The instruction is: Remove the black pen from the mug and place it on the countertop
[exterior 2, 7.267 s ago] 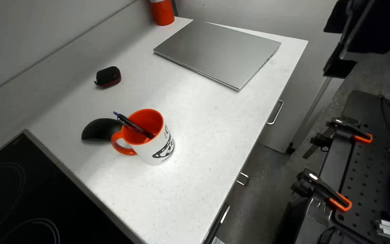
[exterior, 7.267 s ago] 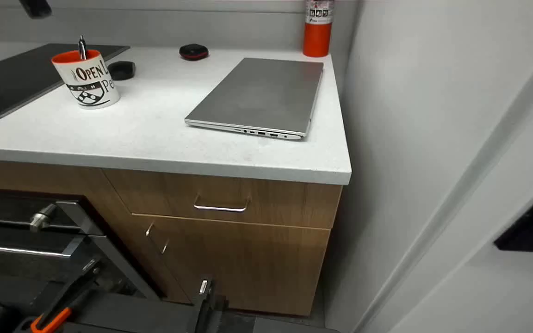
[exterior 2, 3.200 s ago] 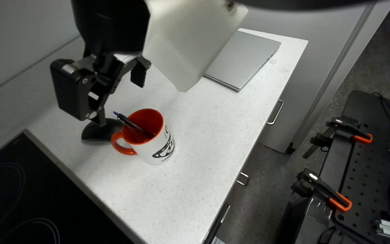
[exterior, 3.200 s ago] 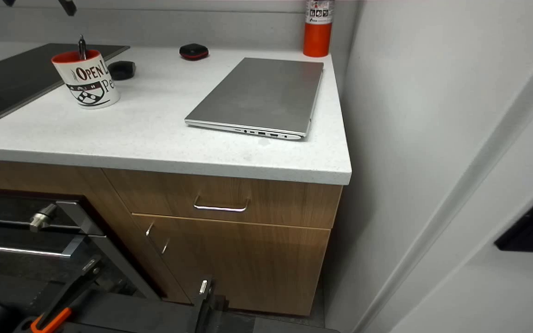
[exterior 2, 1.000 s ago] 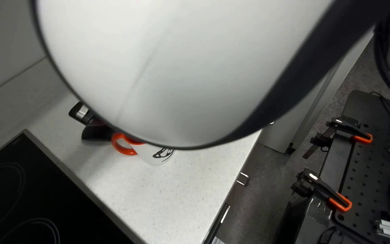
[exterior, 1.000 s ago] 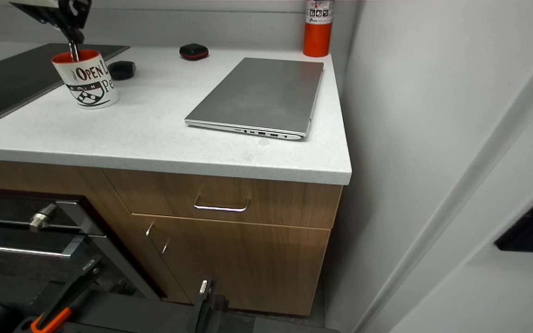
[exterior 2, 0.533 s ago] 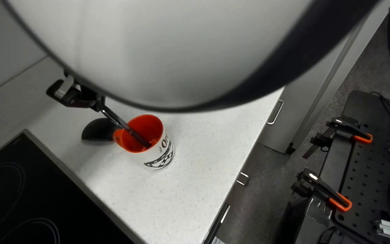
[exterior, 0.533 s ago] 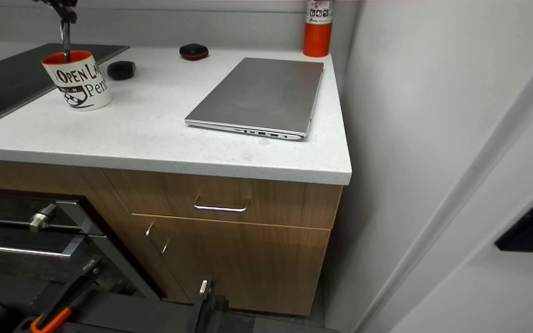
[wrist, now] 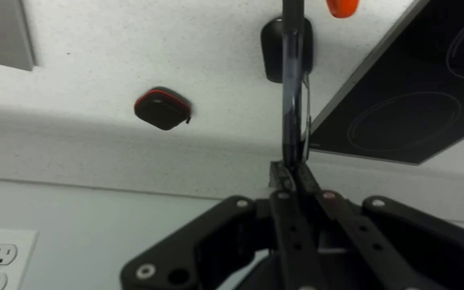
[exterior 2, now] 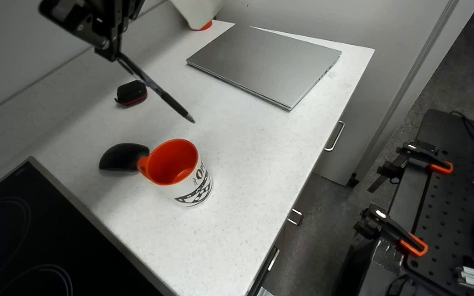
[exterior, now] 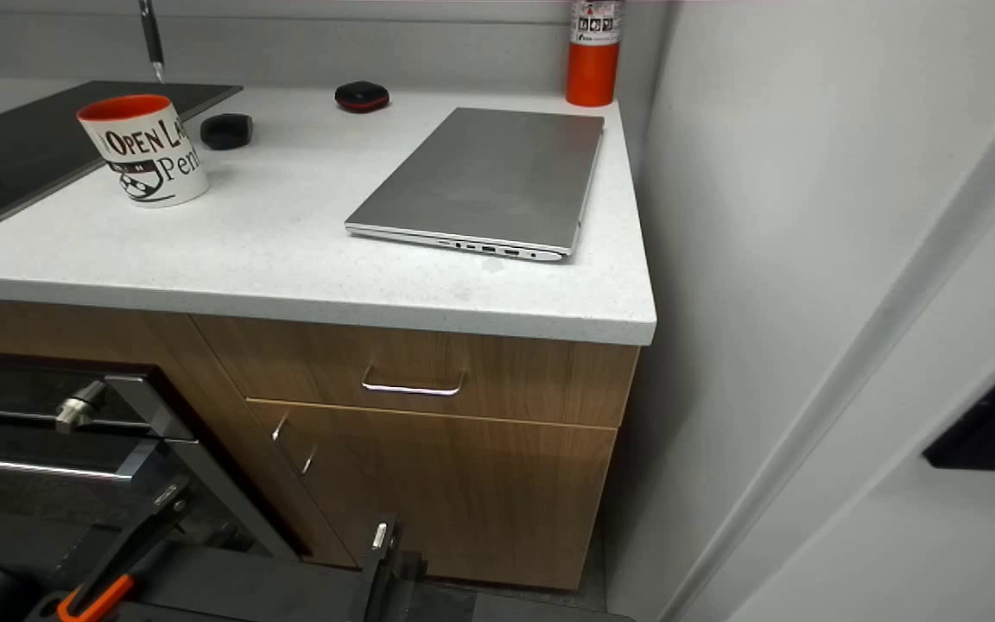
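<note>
Half done, seemingly: out of the mug [exterior 2: 187,188], not yet down

Holding the black pen [exterior 2: 156,87] by one end, clamped in the gripper [wrist: 292,170], slanting tip-down above the countertop [exterior 2: 253,164]. Remaining, most likely: lower, lay flat, release.

place: kitchen | ringed cooktop [exterior 2: 35,246] set in countertop [exterior: 290,216], near back edge | below front edge: oven [exterior: 22,441], wood cabinets [exterior: 463,484] reaching corner

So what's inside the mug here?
In an exterior view, only orange lining shows inside the mug; its near side hides part of the bottom. The pen hangs outside, held by the gripper.
</note>
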